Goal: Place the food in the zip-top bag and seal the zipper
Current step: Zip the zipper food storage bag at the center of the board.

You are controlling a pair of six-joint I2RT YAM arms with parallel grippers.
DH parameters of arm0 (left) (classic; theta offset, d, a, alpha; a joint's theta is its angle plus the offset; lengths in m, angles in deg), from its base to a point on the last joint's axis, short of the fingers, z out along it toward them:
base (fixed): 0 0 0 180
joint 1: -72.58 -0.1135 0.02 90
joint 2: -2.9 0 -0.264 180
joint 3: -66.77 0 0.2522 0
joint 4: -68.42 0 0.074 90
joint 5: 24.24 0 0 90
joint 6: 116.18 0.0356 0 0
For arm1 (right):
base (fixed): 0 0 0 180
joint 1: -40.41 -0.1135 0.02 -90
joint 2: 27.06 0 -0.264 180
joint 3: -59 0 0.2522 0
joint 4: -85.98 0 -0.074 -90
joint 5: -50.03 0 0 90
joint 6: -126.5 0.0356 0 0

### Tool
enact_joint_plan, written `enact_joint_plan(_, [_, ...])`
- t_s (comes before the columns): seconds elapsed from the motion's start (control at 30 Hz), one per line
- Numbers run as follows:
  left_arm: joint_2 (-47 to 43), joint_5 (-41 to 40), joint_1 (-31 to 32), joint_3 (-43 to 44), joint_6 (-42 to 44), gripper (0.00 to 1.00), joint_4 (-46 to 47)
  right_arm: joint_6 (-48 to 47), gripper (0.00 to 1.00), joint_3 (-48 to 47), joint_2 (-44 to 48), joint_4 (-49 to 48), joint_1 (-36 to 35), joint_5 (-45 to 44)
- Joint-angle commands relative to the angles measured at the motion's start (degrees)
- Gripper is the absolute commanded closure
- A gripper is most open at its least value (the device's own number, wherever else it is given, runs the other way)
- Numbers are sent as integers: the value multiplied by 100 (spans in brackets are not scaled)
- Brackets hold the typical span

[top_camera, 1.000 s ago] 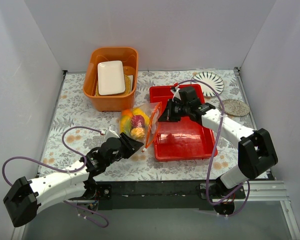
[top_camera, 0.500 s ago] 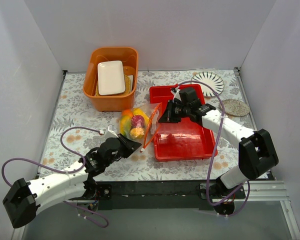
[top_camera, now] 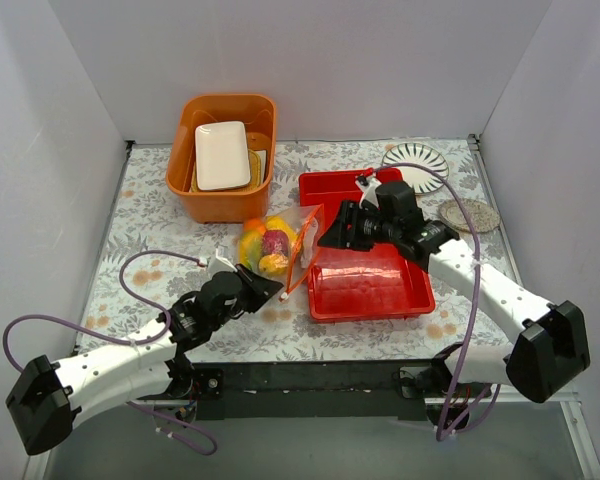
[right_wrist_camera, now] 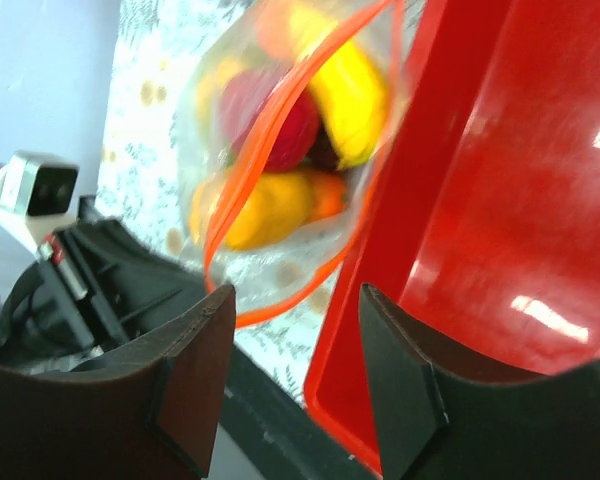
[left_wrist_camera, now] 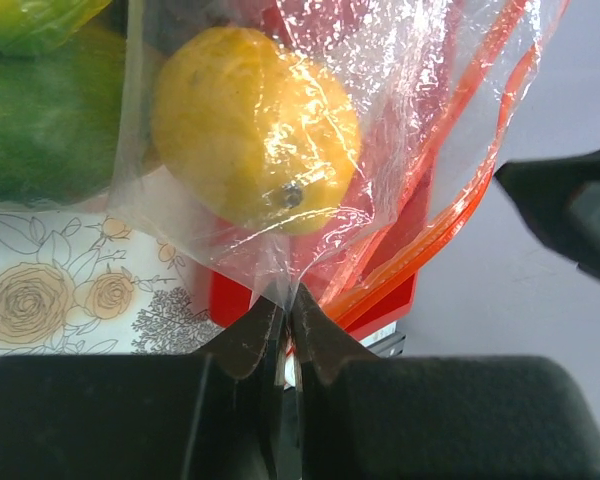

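Pinched together, the 2 fingers of the left gripper (left_wrist_camera: pixel 285 312) clamp a fold of the zip-top bag (left_wrist_camera: pixel 400 80) at its lower corner. The film bunches there, so how much is caught is hard to make out. Just above sits a yellow fruit (left_wrist_camera: pixel 250 125) inside the bag, and a green mango (left_wrist_camera: pixel 40 120) is cut off at the frame's left edge. The bag lies on the floral table (top_camera: pixel 140 230), against the red tray (top_camera: pixel 370 285). Its zipper (right_wrist_camera: pixel 265 140) gapes as an unsealed loop. The right gripper (right_wrist_camera: pixel 295 340) hovers over the tray's edge beside that mouth, fingers spread wide and gripping nothing. Its view is blurred: a dark red fruit (right_wrist_camera: pixel 242 105) and a yellow mango (right_wrist_camera: pixel 352 90) show, other pieces overlapping beyond counting.
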Motion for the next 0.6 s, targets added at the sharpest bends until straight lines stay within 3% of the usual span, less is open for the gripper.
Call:
enact_joint_plan(0.0, [93, -169, 17, 372, -1328, 95, -25, 491, 38, 311, 234, -191, -486, 106])
enact_joint_plan(0.03, [137, -152, 26, 389, -1310, 95, -25, 536, 35, 337, 208, -182, -626, 79])
enact_joint_plan(0.13, [155, -90, 17, 390, -1275, 95, -16, 554, 2, 337, 112, -174, -872, -166])
enact_joint_plan(0.37, [76, -37, 26, 275, -1284, 96, -25, 765, 2, 610, 164, -692, -882, -378])
enact_joint_plan(0.57, [67, 68, 26, 161, -1310, 96, -25, 739, 2, 206, -249, -823, -838, -475])
